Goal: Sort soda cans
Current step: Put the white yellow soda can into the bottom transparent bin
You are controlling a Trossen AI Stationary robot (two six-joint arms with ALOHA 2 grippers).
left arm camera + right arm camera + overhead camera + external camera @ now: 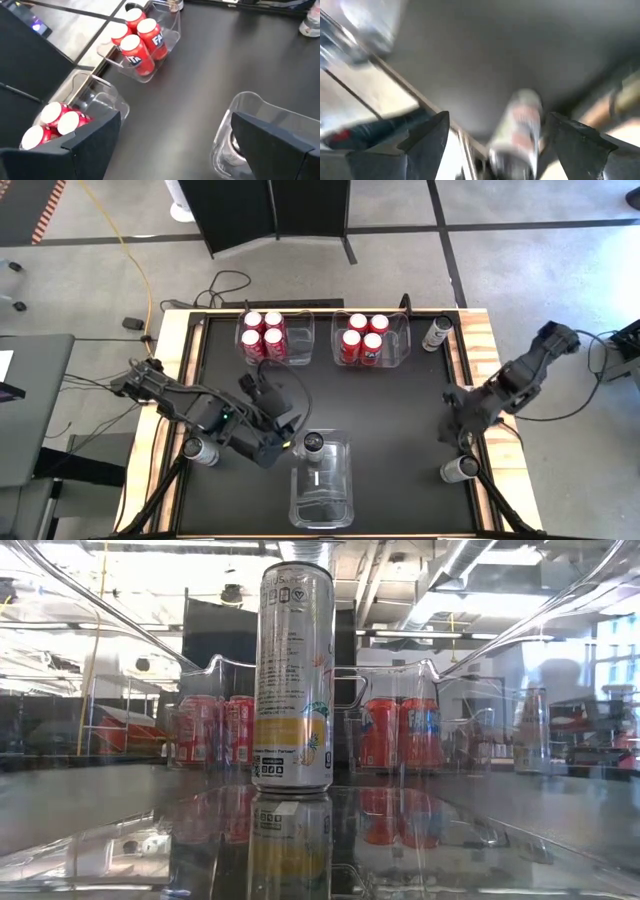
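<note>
Two clear bins at the far edge each hold several red soda cans, one group (263, 335) on the left and one (362, 338) on the right. A grey can (313, 442) (293, 680) stands upright on its base at the far end of a clear bin (322, 498) near the front edge. Loose grey cans stand at the far right (437, 333), near left (200, 450) and near right (460, 469). My left gripper (285, 435) (175, 145) hovers open just left of the near bin. My right gripper (460, 432) (495, 135) hovers open above the near-right can (517, 130).
The black mat (390, 410) lies inside a wooden table rim (480, 360). The near-left and near-right cans stand at that rim beside the black diagonal poles. Cables and a dark stand lie on the floor beyond the table.
</note>
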